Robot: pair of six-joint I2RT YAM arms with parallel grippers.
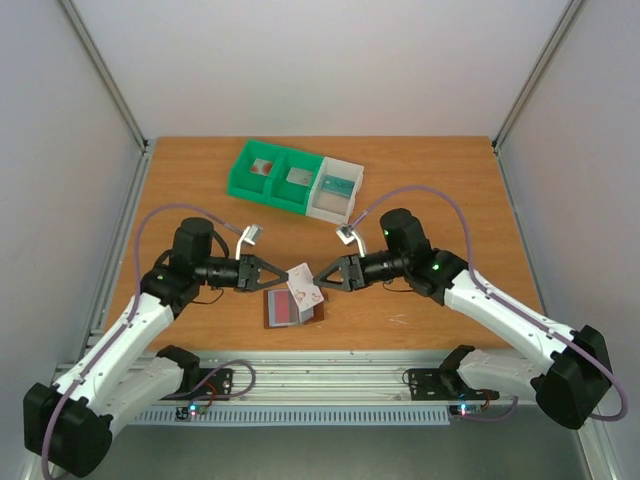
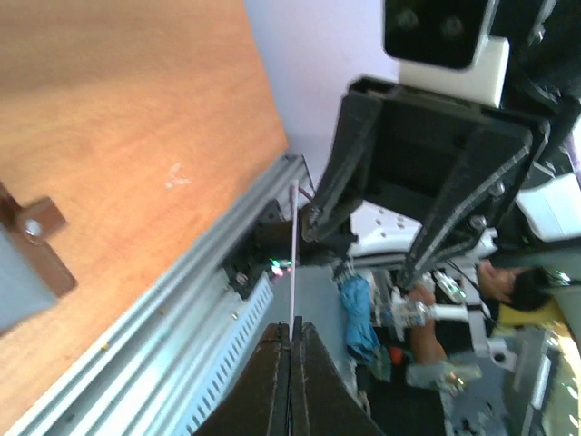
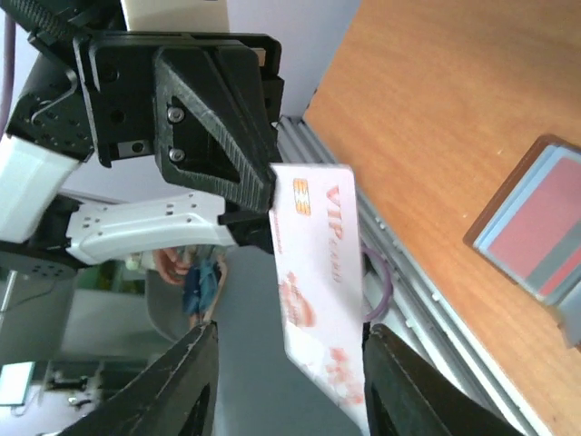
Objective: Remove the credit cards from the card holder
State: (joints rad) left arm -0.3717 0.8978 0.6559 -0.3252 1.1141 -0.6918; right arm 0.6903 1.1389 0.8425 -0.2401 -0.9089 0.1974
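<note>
Left gripper [image 2: 290, 332] is pinching the white VIP card [image 3: 313, 291] above the card holder [image 1: 291, 310]; right gripper [image 3: 290, 338] is spread wide either side of it.

wallet [image 2: 18, 282] cut off by the left wrist view's edge, card [image 2: 293, 245] seen edge-on only there, bins [image 1: 262, 198] holding contents too small to tell from above

Orange-brown wooden tabletop [image 1: 450, 200] carries green and white plastic bins [image 1: 290, 180] at the back — and an open brown leather-look card holder [image 1: 285, 313] nearer.
</note>
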